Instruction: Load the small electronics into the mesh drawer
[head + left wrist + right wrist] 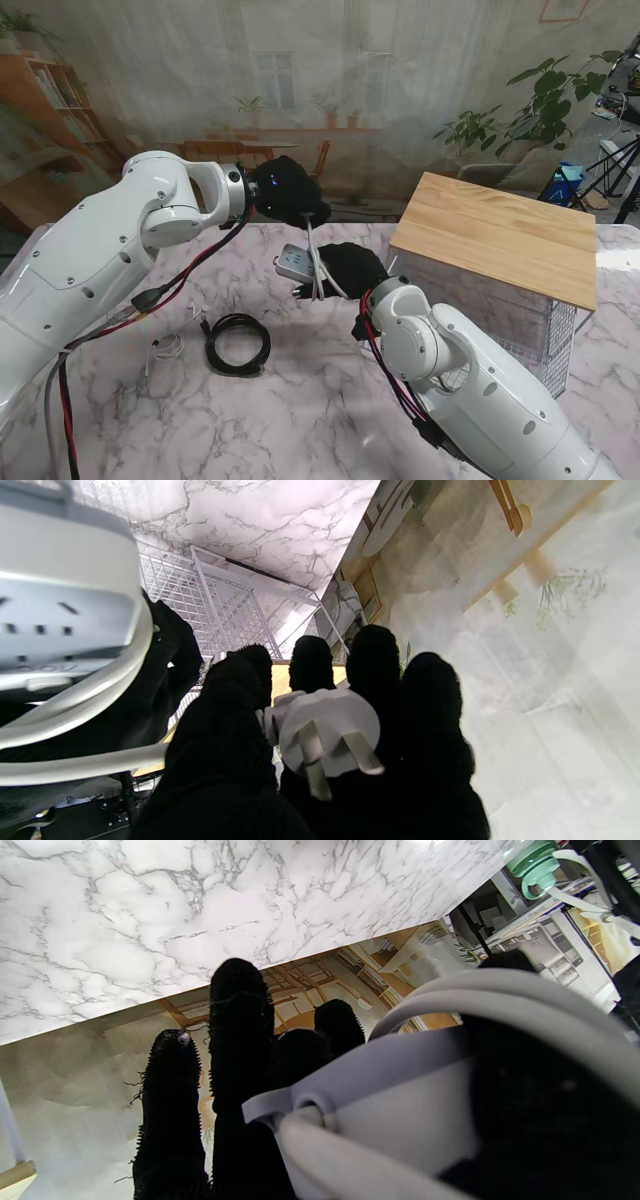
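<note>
A white power strip [295,264] hangs above the table's middle, with my black-gloved right hand [350,268] shut on it; its body [400,1110] shows in the lower right part of the right wrist view. My left hand [290,195], farther from me, is shut on the strip's white plug [322,730], whose prongs point at the camera. The white cable [316,262] runs between the two hands. The mesh drawer unit [545,320] with a wooden top [500,235] stands on the right; its white wire mesh [220,610] shows in the left wrist view.
A coiled black cable [238,345] lies on the marble table [300,420] nearer to me on the left. A small white cable [165,348] lies beside it. A backdrop curtain hangs behind the table.
</note>
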`<move>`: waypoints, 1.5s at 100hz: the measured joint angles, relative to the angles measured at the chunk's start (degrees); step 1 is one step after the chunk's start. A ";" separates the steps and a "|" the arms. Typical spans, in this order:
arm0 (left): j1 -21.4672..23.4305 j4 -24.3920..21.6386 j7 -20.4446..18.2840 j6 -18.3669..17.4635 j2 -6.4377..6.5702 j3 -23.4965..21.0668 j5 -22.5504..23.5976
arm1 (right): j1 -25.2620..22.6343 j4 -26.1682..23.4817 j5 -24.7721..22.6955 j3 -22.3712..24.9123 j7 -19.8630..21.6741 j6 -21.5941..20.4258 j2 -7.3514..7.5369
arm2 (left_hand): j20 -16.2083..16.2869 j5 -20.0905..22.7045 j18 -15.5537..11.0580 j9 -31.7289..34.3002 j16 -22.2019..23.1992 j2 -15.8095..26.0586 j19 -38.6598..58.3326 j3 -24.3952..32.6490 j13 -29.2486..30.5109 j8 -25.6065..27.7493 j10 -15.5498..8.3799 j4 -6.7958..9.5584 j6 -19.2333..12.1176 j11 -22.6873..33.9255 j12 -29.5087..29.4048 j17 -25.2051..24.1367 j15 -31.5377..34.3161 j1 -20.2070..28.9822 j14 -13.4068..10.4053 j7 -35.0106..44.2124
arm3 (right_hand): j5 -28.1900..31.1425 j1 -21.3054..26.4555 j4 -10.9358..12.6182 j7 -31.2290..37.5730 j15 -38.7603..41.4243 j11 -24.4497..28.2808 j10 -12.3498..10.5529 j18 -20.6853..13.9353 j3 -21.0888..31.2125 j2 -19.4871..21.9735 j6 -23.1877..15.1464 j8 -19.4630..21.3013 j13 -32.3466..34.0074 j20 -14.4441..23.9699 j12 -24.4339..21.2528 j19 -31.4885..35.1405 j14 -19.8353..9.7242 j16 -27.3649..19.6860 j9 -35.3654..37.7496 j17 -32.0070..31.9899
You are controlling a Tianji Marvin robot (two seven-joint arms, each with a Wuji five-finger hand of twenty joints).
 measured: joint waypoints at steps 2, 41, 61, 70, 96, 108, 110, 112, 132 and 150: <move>-0.18 0.22 -0.24 0.40 -0.01 0.34 -0.78 | -0.16 -0.16 -0.07 0.06 -0.09 -0.20 0.02 | 0.00 0.00 0.00 0.00 0.00 0.00 0.00 -0.08 0.00 0.01 0.00 0.00 -0.03 0.04 -0.02 0.01 0.00 0.00 0.00 0.00 | 0.00 0.00 0.00 0.00 0.00 0.00 0.00 0.00 0.00 0.00 0.00 0.00 0.00 0.00 0.00 0.00 0.00 0.00 0.00 0.05; -7.31 8.44 0.32 3.29 -1.00 12.07 -4.32 | -2.01 -1.77 0.17 0.87 -0.29 -1.78 0.16 | 0.01 -0.68 -0.05 0.00 0.00 0.57 0.00 -0.08 0.67 0.05 -0.01 0.01 -0.06 0.07 -0.10 0.39 0.01 0.75 -0.40 0.00 | 0.00 0.00 0.00 0.00 0.00 0.00 0.01 0.00 0.00 0.00 0.00 0.00 0.00 -0.02 0.00 0.00 0.01 0.00 0.00 0.48; -7.66 9.71 0.30 3.58 -1.48 13.15 -4.81 | -2.59 -2.36 0.30 1.35 -0.26 -2.60 0.31 | -0.01 -0.68 -0.05 0.00 0.00 0.57 -0.01 -0.08 0.79 0.05 -0.03 0.01 -0.05 0.08 -0.71 0.89 0.01 0.75 -0.41 0.00 | 0.00 0.00 0.00 0.00 0.00 0.00 0.02 0.00 0.00 0.00 0.00 0.00 0.00 -0.07 0.00 0.00 0.04 0.00 0.00 0.48; -8.11 10.10 0.17 3.59 -1.49 14.15 -5.53 | -2.80 -2.52 0.54 1.46 -0.26 -2.84 0.34 | -0.02 -0.68 -0.05 0.00 0.00 0.57 -0.01 -0.08 0.79 0.05 -0.02 0.01 -0.05 0.09 -0.80 0.91 0.01 0.75 -0.41 0.00 | 0.00 0.00 0.00 0.00 0.00 0.00 0.03 0.00 0.00 0.00 0.00 0.00 0.00 -0.07 0.00 0.00 0.04 -0.03 0.00 0.48; -10.17 13.34 1.28 3.40 -1.93 18.63 -6.35 | -3.37 -2.79 0.63 1.88 -0.29 -3.13 0.39 | -0.03 -0.68 -0.05 -0.02 0.00 0.60 -0.10 -0.08 0.80 -2.47 -0.62 0.01 -0.04 0.12 -2.07 0.93 0.01 0.75 -0.41 -0.40 | 0.00 0.00 0.00 0.00 0.00 0.00 0.07 0.00 0.02 0.00 0.26 0.00 0.00 -0.09 0.00 0.00 0.11 -0.07 0.00 0.48; -10.20 14.06 1.89 3.21 -2.19 18.86 -7.07 | -3.39 -2.82 0.67 1.93 -0.19 -3.09 0.43 | -0.04 -0.68 -0.05 -0.06 0.01 0.61 -0.83 -0.08 0.80 -4.77 -0.66 0.01 -0.03 0.12 -2.15 0.82 0.01 0.75 -0.41 -1.59 | 0.00 0.00 0.00 0.00 0.00 0.00 0.08 0.00 0.04 0.00 0.28 0.00 0.00 -0.11 0.00 0.00 0.12 -0.16 0.00 0.48; -10.22 14.10 1.90 3.15 -2.20 18.91 -7.14 | -3.40 -2.84 0.71 1.93 -0.18 -3.08 0.43 | -0.05 -0.68 -0.05 -0.06 0.01 0.61 -0.83 -0.08 0.80 -4.89 -0.66 0.01 -0.03 0.12 -2.16 0.80 0.01 0.75 -0.41 -2.01 | 0.00 0.00 0.00 0.00 0.00 0.00 0.08 0.00 0.04 0.00 0.28 0.00 0.00 -0.12 0.00 0.00 0.12 -0.16 0.00 0.48; -10.25 14.16 1.94 3.04 -2.21 18.96 -7.16 | -3.40 -2.86 0.76 1.94 -0.16 -3.06 0.44 | -0.05 -0.68 -0.05 -0.06 0.00 0.61 -0.83 -0.08 0.80 -4.98 -0.66 0.01 -0.03 0.12 -2.17 0.79 0.01 0.75 -0.41 -2.34 | 0.00 0.00 0.00 0.00 0.00 0.00 0.08 0.00 0.05 0.00 0.28 0.00 0.00 -0.13 0.00 0.00 0.12 -0.16 0.00 0.48; -10.96 14.44 1.98 2.14 -2.22 20.16 -7.06 | -3.65 -3.21 1.15 2.25 -0.11 -3.02 0.43 | -0.11 -2.05 -0.07 -0.99 -1.59 0.66 -3.75 -0.08 -0.73 -10.27 -0.68 0.08 1.89 -1.71 -3.57 -0.81 -3.68 -0.02 0.04 -7.28 | 0.00 0.00 0.00 0.00 0.00 0.00 0.09 0.00 0.06 0.00 0.29 0.00 0.00 -0.22 0.00 0.00 0.12 -0.17 0.00 0.49; -11.97 15.12 1.35 2.14 -2.20 21.91 -7.03 | -3.86 -3.72 1.17 2.58 -0.16 -3.00 0.42 | -0.19 -10.56 -0.63 -12.99 -6.38 1.27 -10.86 0.25 -6.84 -17.26 1.59 0.09 4.90 -13.81 -22.80 -6.09 -12.99 -15.89 0.39 -25.19 | 0.00 0.00 0.00 0.00 0.00 0.00 0.09 0.00 0.06 0.00 0.29 0.00 0.00 -0.25 0.00 0.00 0.12 -0.17 0.00 0.49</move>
